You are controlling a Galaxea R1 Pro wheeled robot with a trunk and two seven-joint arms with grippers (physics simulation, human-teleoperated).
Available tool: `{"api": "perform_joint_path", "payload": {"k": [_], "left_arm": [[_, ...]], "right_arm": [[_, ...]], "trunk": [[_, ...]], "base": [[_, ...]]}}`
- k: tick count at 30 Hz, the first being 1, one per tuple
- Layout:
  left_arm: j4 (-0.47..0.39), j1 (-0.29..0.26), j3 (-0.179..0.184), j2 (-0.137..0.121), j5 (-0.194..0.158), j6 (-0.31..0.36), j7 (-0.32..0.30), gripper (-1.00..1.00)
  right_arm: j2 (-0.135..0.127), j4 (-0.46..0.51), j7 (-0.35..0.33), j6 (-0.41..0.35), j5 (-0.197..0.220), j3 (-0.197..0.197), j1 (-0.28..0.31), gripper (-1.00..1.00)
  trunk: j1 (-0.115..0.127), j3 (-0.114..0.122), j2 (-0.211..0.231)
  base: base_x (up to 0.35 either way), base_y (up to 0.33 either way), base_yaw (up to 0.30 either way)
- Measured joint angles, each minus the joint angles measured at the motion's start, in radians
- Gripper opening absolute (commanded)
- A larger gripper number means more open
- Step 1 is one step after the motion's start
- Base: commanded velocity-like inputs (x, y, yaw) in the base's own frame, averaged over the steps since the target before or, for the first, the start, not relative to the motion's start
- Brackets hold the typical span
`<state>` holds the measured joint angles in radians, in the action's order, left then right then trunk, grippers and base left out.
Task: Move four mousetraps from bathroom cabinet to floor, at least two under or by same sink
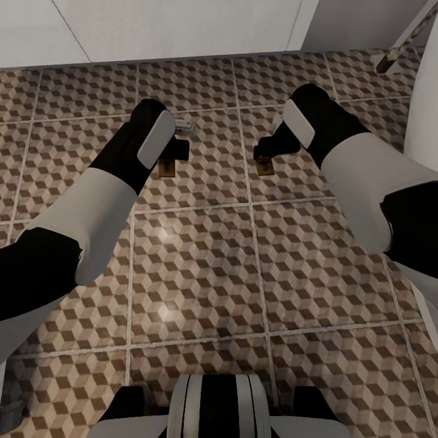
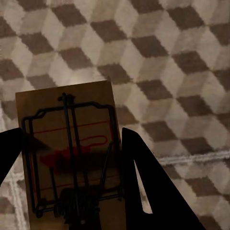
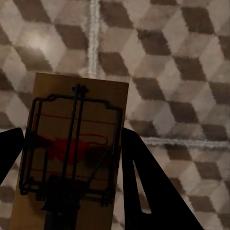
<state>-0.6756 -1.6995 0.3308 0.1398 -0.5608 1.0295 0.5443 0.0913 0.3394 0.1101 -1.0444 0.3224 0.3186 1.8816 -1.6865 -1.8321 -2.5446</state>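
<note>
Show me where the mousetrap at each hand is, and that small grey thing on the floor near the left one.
left mousetrap (image 2: 67, 153), left wrist view, middle of the board.
right mousetrap (image 3: 76, 148), right wrist view, middle of the board.
small grey object (image 1: 184, 126), head view, its centre.

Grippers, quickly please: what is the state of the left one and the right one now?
Left gripper: shut on a mousetrap, above the bathroom floor.
Right gripper: shut on another mousetrap.
</note>
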Motion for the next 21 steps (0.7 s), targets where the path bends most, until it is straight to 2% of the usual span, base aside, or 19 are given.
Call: {"api": "perform_joint_path", "payload": {"k": [3, 9, 16, 21], "left_arm": [[0.001, 0.000, 0.001, -0.002, 0.002, -0.033, -0.011, -1.00], [0.014, 0.000, 0.007, -0.003, 0.011, -0.081, -0.084, -1.00], [0.080, 0.001, 0.009, -0.003, 0.017, -0.129, -0.106, -1.00], [0.093, 0.000, 0.010, -0.005, 0.017, -0.148, -0.111, -1.00]], "right_arm": [[0.001, -0.015, -0.001, 0.024, 0.000, 0.002, 0.000, -1.00], [0.002, -0.050, -0.001, 0.085, 0.001, 0.003, 0.000, -1.00], [0.025, -0.058, -0.001, 0.112, 0.001, 0.001, 0.000, -1.00], [0.038, -0.060, 0.000, 0.166, 0.000, 0.002, 0.000, -1.00]], "trunk": [[0.000, 0.000, 0.000], [0.000, 0.000, 0.000], [0.000, 0.000, 0.000], [0.000, 0.000, 0.000]], "base": [[0.001, 0.000, 0.000], [0.000, 0.000, 0.000], [0.000, 0.000, 0.000], [0.000, 0.000, 0.000]]}}
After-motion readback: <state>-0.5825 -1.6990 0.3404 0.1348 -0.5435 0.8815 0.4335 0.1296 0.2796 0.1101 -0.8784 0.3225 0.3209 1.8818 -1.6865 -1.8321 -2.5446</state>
